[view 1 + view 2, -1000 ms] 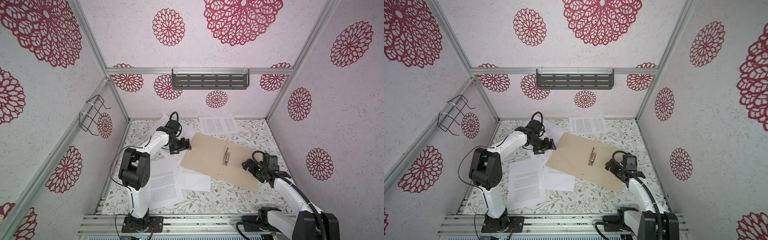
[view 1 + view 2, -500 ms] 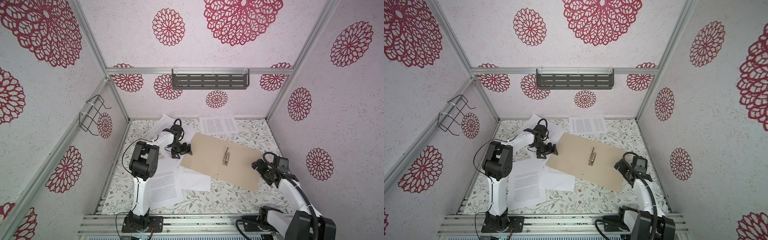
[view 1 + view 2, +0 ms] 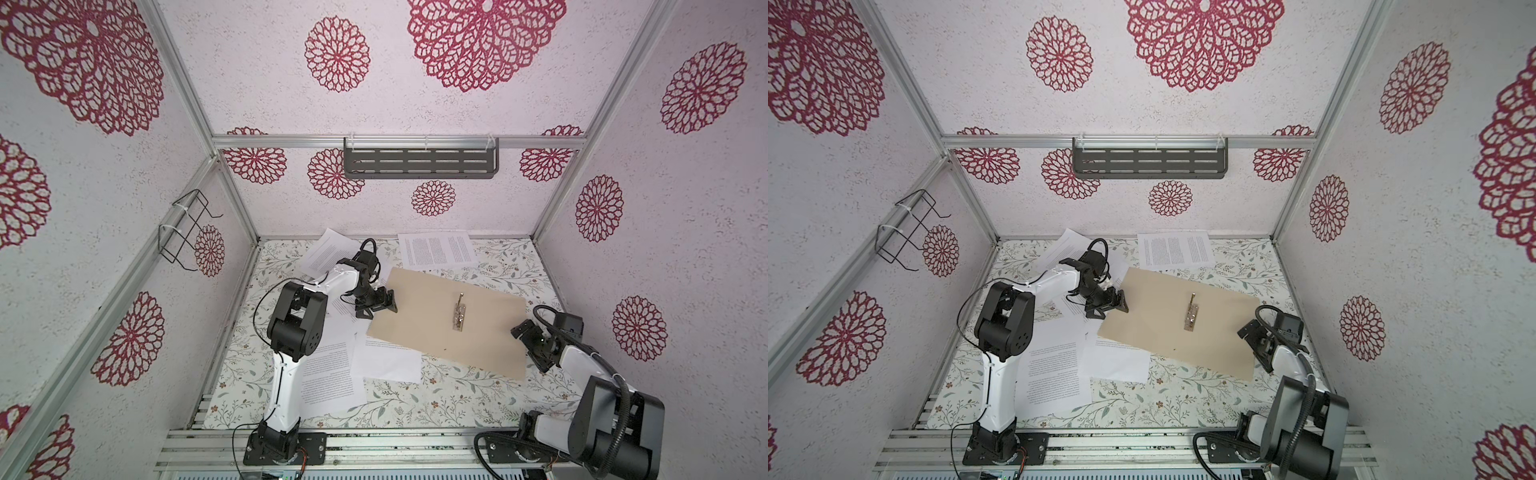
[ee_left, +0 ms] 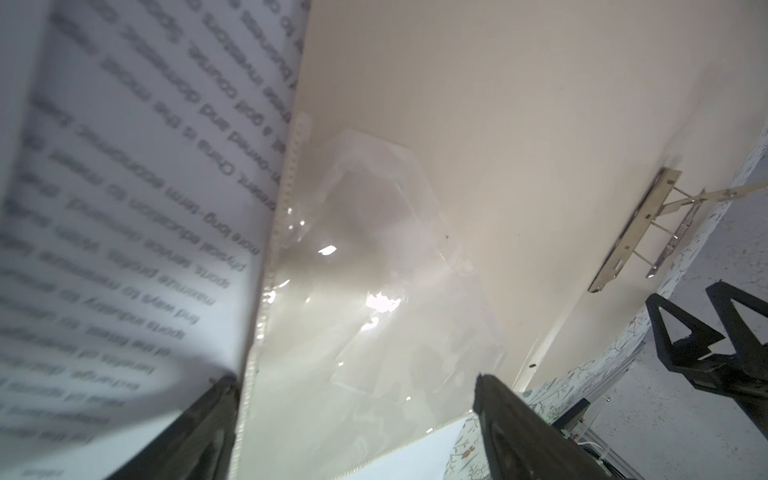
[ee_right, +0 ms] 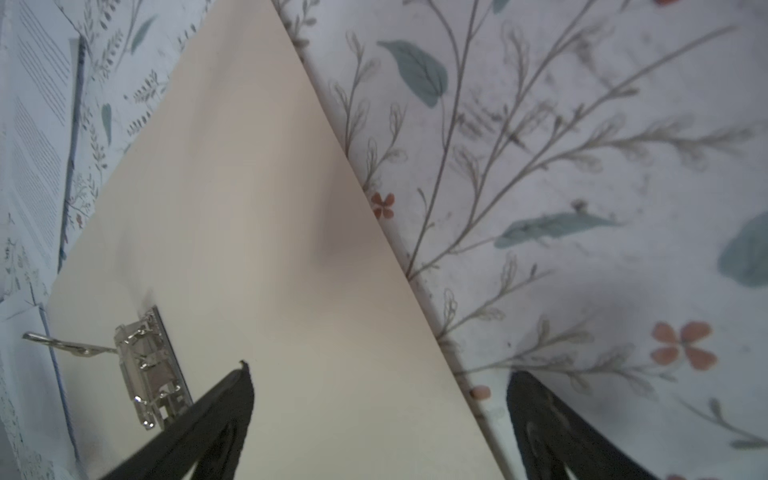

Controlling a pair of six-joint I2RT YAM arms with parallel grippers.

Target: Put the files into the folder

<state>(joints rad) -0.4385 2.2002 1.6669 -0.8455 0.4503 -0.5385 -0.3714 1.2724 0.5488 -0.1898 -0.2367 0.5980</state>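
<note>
The tan folder [image 3: 419, 316] lies open and flat in both top views, its metal clip [image 3: 459, 314] standing up on the middle. Several white printed files lie loose around it: one at the back [image 3: 436, 248], one at the back left [image 3: 326, 251], two at the front left [image 3: 328, 378]. My left gripper [image 3: 378, 305] is open at the folder's left edge. In the left wrist view an empty clear pocket on the folder's inside lies between its open fingers [image 4: 511, 424]. My right gripper [image 3: 530, 347] is open, straddling the folder's right edge [image 5: 415, 282], holding nothing.
A floral cloth [image 3: 465, 399] covers the table. Patterned walls close in three sides, with a grey shelf [image 3: 419, 162] on the back wall and a wire rack [image 3: 185, 228] on the left wall. The arm bases stand on a metal rail [image 3: 415, 449] at the front.
The left arm's elbow has swung in towards the folder while its gripper shifted slightly forward at the folder's left edge. The right gripper has drawn back to the right, to the folder's right edge.
</note>
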